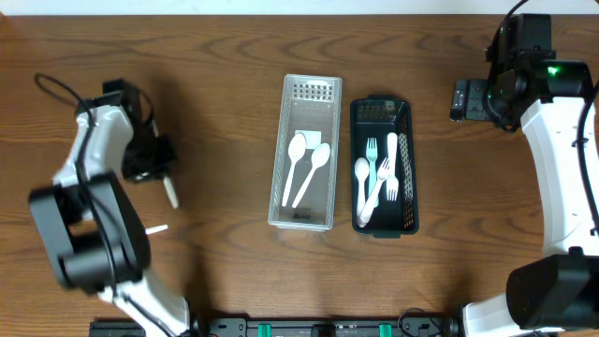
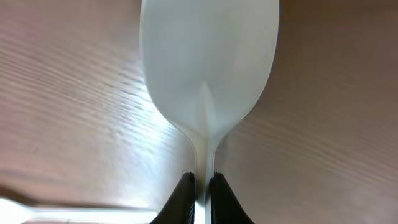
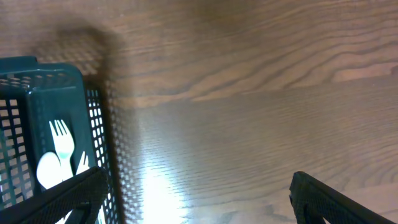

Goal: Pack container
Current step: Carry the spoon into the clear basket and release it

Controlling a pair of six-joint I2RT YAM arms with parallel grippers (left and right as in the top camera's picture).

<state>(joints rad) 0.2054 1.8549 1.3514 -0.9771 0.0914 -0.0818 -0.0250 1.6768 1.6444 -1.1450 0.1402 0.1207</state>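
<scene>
My left gripper is shut on the handle of a white plastic spoon at the left of the table. In the left wrist view the spoon's bowl fills the frame above the shut fingers. A clear plastic container at the centre holds two white spoons. A dark mesh basket next to it on the right holds white forks and spoons. My right gripper is open and empty, to the right of the basket; its wrist view shows the basket corner and a fork.
Another white utensil lies on the wooden table just in front of the left gripper; it shows as a white bar in the left wrist view. Bare wood lies between the right gripper's jaws.
</scene>
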